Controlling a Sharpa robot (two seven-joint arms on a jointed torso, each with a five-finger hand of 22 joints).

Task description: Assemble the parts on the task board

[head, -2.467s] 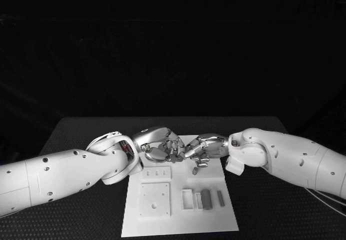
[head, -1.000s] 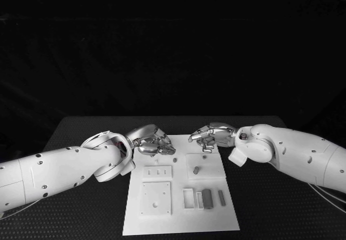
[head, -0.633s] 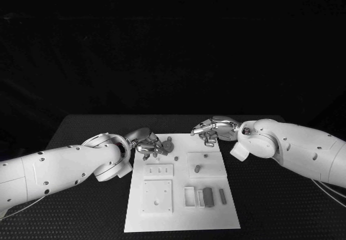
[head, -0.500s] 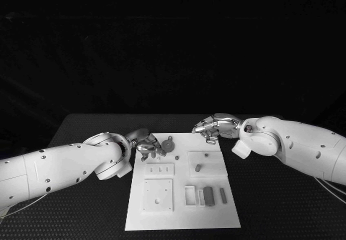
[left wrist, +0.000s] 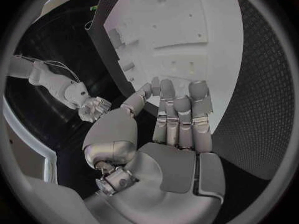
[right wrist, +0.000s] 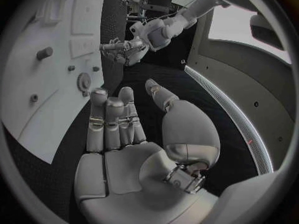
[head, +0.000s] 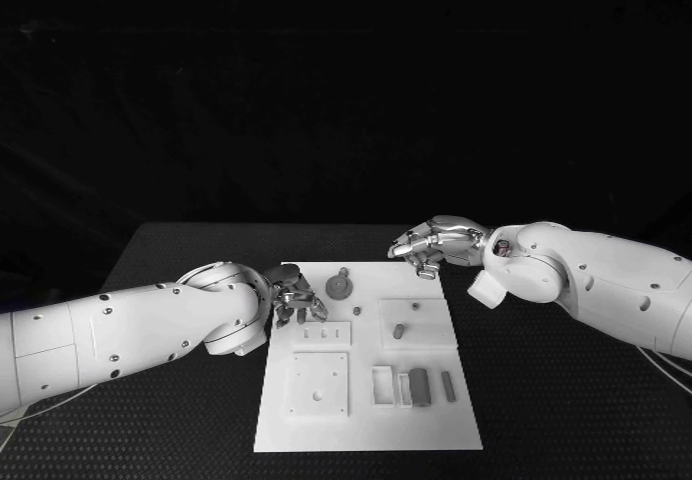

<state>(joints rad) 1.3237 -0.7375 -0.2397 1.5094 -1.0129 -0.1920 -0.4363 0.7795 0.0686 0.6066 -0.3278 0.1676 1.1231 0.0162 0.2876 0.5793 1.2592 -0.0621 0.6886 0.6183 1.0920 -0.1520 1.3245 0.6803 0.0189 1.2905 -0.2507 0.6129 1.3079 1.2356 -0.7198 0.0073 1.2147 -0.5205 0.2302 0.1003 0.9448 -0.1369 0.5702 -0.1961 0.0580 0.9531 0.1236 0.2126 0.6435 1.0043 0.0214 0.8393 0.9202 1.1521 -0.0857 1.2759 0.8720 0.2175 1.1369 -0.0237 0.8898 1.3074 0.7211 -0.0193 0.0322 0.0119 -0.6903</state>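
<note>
Left hand (head: 293, 296) is at the left edge of the white task board (head: 433, 420), near its far part. In the left wrist view the fingers (left wrist: 181, 117) are straight and close side by side, thumb a bit apart, palm bare; it holds a small grey piece between thumb and index finger. Right hand (head: 437, 243) is over the far right corner of the board, above the black table (head: 562, 400). In the right wrist view its fingers (right wrist: 112, 119) also lie straight and together, thumb apart, nothing in it.

On the board, far part, a round grey gear (head: 338, 286) lies between both hands, touching neither. Closer to the robot, on the right half, a raised square plate (head: 415, 322) carries a small grey peg (head: 415, 308) and a short grey cylinder (head: 398, 329). Left of it a small plate with 3 slots (head: 325, 336). Nearer still, a bigger square plate (head: 316, 383) on the left; on the right a row of upright pcs, white block (head: 384, 385), dark grey block (head: 418, 386), thin grey bar (head: 447, 385), standing just beside each other.
</note>
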